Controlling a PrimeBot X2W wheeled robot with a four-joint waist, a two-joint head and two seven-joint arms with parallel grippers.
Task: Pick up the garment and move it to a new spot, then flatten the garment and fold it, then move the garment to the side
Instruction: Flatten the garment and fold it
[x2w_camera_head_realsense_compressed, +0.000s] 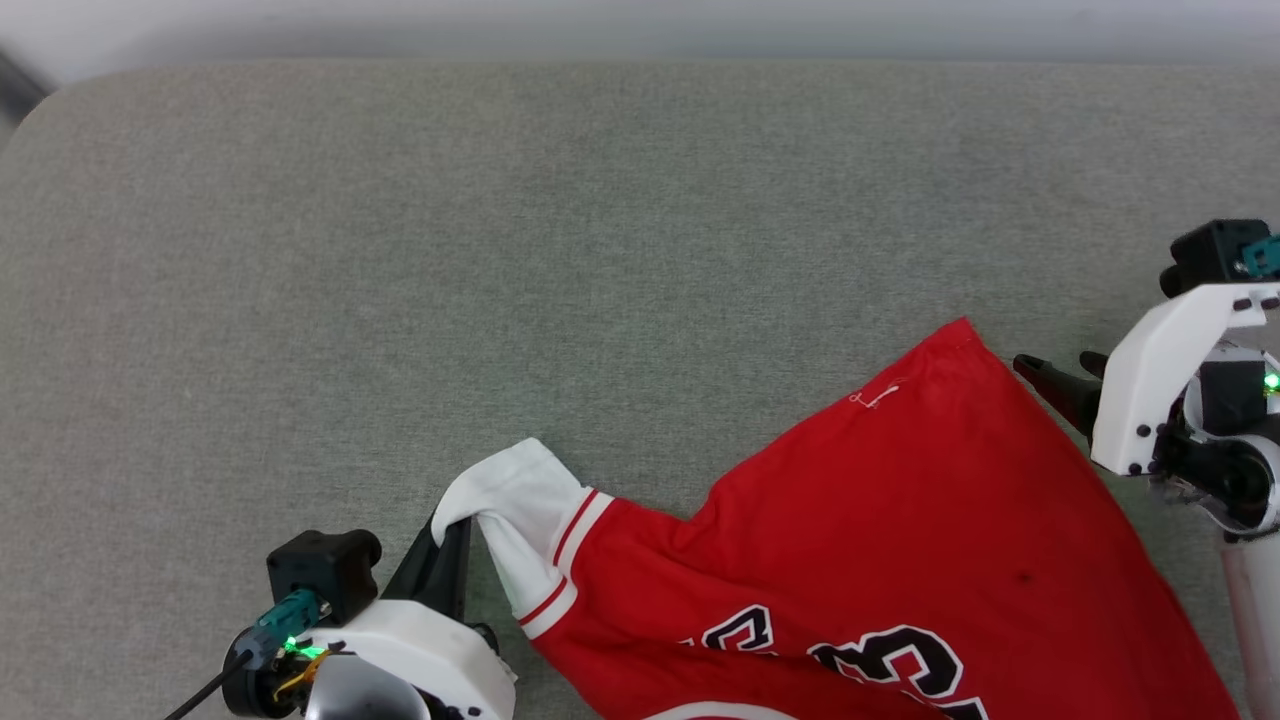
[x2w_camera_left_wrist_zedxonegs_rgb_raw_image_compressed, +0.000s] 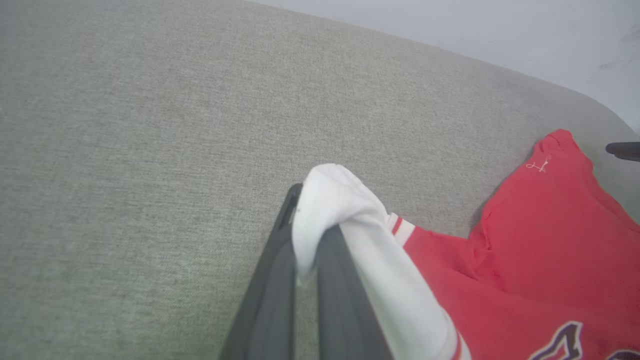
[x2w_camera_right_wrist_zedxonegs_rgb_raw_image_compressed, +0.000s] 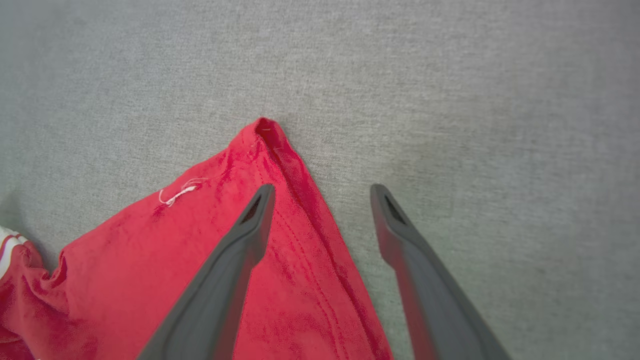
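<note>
**Left gripper pinches the sleeve, right gripper spread at the hem corner**

The red jersey (x2w_camera_head_realsense_compressed: 900, 520) lies on the near part of a grey fabric surface (x2w_camera_head_realsense_compressed: 600, 250), right of the middle, and runs off the bottom of the head view. Its black, white-outlined lettering (x2w_camera_head_realsense_compressed: 880, 655) faces up by the near edge. One pointed hem corner (x2w_camera_head_realsense_compressed: 962, 328) reaches toward the far right, with a loose white thread (x2w_camera_head_realsense_compressed: 875, 397) just beside it. At the jersey's left end, a white sleeve with red stripes (x2w_camera_head_realsense_compressed: 520, 510) is lifted off the surface.

The left gripper (x2w_camera_left_wrist_zedxonegs_rgb_raw_image_compressed: 310, 235) is pressed together on that sleeve. In the left wrist view the white cloth is folded over the two dark fingers and pinched between them, and it trails back to the red body of the jersey.

The right gripper (x2w_camera_right_wrist_zedxonegs_rgb_raw_image_compressed: 322, 192) stands spread wide and holds nothing. In the right wrist view one finger (x2w_camera_right_wrist_zedxonegs_rgb_raw_image_compressed: 250, 230) sits over the red cloth just behind the hem corner, and the other is over bare grey fabric beside the jersey's edge. Whether the first finger touches the cloth cannot be told. In the head view this gripper is near the picture's right edge, with its tips close to the jersey's right side.

The far half of the surface is bare grey fabric up to its far edge. So is its left side, out to the rounded far-left corner (x2w_camera_head_realsense_compressed: 60, 100). A broad grey area lies to the right of the jersey's right edge.
</note>
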